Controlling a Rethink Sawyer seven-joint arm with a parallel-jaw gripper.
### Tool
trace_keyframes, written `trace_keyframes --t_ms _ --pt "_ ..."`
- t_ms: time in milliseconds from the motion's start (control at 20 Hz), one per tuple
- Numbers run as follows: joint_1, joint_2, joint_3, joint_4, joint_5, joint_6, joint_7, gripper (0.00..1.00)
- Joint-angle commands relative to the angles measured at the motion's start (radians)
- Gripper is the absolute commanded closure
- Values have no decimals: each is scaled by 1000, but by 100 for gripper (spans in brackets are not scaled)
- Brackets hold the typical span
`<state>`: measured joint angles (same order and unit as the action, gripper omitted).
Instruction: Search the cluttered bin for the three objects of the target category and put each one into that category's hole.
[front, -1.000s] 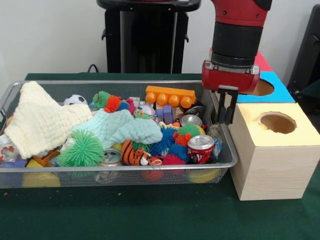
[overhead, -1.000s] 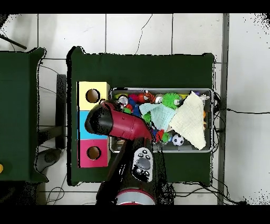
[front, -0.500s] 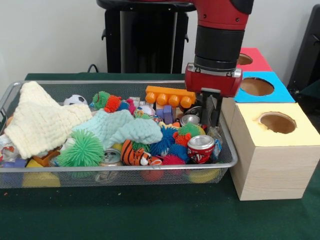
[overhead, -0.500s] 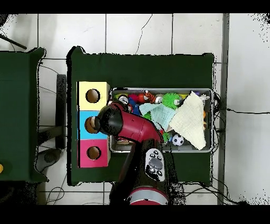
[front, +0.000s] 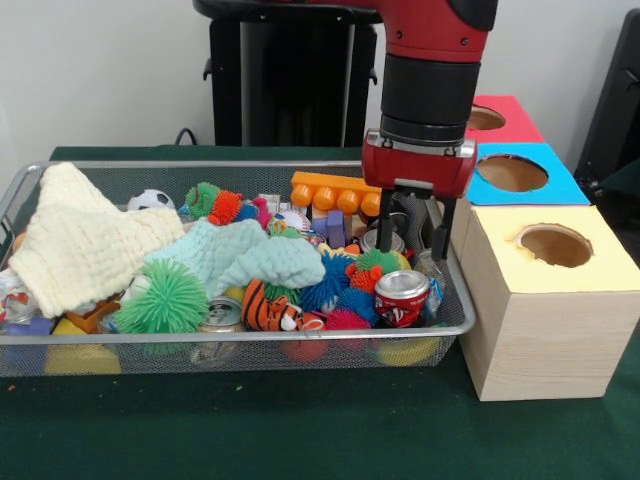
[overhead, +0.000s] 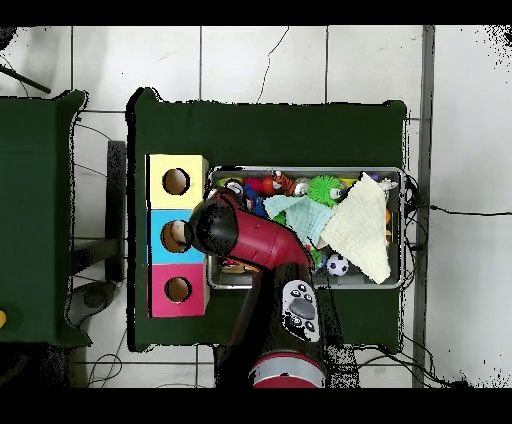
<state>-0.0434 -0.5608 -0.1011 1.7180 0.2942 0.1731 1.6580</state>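
The hand (front: 412, 222) hangs with its fingers spread and empty, low over the end of the wire bin (front: 230, 335) nearest the boxes. This looks like the search-and-reach step; the next move calls for a straight descent onto one piece without snagging neighbours. Which category is wanted cannot be told. The yellow-topped box (front: 545, 300) with its hole stands just beside the bin. A silver can (front: 381, 240) lies right under the fingers, a red can (front: 402, 297) nearer the camera.
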Motion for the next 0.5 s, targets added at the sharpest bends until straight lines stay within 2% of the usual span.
trace_keyframes --t_ms 50,500 --pt "13 32 61 62 -21 -45 191 0" --pt "26 61 77 85 14 -71 239 0"
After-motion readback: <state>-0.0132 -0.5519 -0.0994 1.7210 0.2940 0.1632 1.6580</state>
